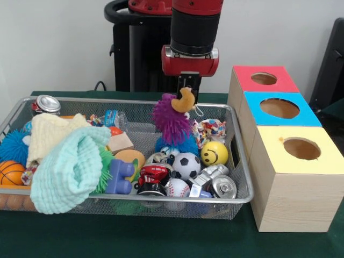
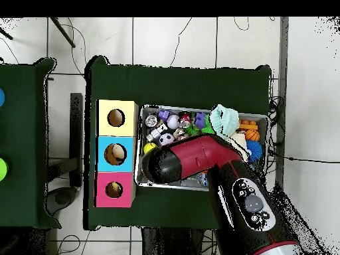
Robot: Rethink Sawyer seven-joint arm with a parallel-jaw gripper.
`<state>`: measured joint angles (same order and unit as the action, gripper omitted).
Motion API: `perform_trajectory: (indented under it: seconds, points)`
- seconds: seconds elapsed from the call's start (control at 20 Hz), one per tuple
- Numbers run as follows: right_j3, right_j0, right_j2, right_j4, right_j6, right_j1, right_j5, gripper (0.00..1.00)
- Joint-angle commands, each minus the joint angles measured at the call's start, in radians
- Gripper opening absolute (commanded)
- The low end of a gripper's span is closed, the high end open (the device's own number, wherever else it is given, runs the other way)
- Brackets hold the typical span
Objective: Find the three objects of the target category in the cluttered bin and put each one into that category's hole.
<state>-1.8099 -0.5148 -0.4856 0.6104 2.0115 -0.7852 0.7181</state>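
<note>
One red and black arm [image 1: 196, 27] comes down over the far side of the wire bin [image 1: 244, 183], and its gripper [image 1: 189, 90] is closed narrowly on the orange beak-like piece [image 1: 185, 100] at the top of a purple fuzzy toy [image 1: 171, 121], which hangs upright above the clutter with a separate blue fuzzy toy [image 1: 185, 145] near the balls below. The fingertips themselves are hard to separate from the dark block above the beak, so only the pinch on that orange piece is plain. In the overhead view the arm [image 2: 219, 172] covers the middle of the bin [image 2: 139, 153], hiding both the gripper and the toy (the bin's ends and front side show past it). Beside the bin stand three wooden boxes in a row, each with a round hole: a red-topped box [image 1: 244, 75], a blue-topped box [image 1: 258, 105] and a yellow-topped box [image 1: 322, 161]; tan wood shows inside the holes. In the bin, a pale green cloth [image 1: 70, 169] and a cream cloth [image 1: 51, 134] lie heaped over the one end, burying whatever is beneath; a basketball [image 1: 11, 172] and a blue spiky ball [image 1: 13, 145] peek out beside them. Nearer the boxes lie a soccer ball [image 1: 186, 164], a baseball [image 1: 177, 187], a yellow smiley ball [image 1: 214, 153] and a tipped can [image 1: 223, 186]; another can [image 1: 47, 104] sits at the far corner.
</note>
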Motion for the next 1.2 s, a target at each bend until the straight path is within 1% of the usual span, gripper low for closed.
perform_trajectory:
  seconds: [0.05, 0.35, 0.65, 0.75, 0.8, 0.9, 1.2]
  points:
    - [-0.075, 0.007, 0.036, -0.018, 0.075, -0.014, -0.075, 0.0]
    - [-0.067, 0.004, 0.04, -0.017, 0.064, 0.005, -0.088, 0.0]
    - [-0.049, 0.014, 0.054, -0.003, 0.073, 0.042, -0.117, 0.0]
    - [-0.039, 0.021, 0.062, 0.008, 0.082, 0.067, -0.136, 0.0]
    - [-0.025, 0.027, 0.072, 0.023, 0.092, 0.099, -0.162, 0.0]
    - [-0.008, 0.031, 0.083, 0.04, 0.095, 0.137, -0.197, 0.0]
    - [-0.004, 0.03, 0.09, 0.035, 0.074, 0.144, -0.238, 0.0]
